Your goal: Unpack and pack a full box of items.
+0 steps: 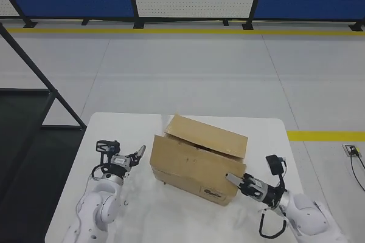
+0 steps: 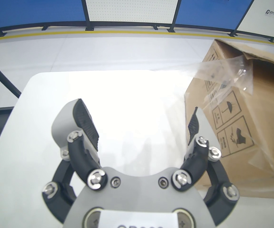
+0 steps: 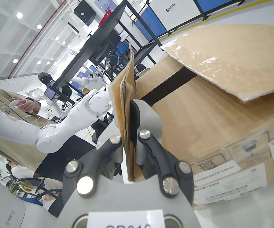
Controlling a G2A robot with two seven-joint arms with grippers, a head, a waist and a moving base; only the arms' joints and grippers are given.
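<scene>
Barely starting on box (image 1: 198, 164), sitting mid-surface (image 1: 164, 212) with top flaps partly raised. Clamping right jaws on its end flap (image 3: 122, 96); holding left jaws spread, empty, just beside it. Seemingly leaving all unpacking and repacking pending.

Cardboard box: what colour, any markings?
Brown box, with black handling symbols printed on one side; clearest in the left wrist view.

Right end effector (image 3: 127, 122): fingers (image 3: 149, 119) clamped on a cardboard flap (image 3: 121, 91), seen edge-on, running out at its 12 o'clock.
Box (image 3: 198, 124): brown cardboard, at the end effector's 2 o'clock, just beside one finger.
Top flap (image 3: 234, 55): taped, raised over a dark gap.
Labels (image 3: 225, 179): white, on the box side.
</scene>
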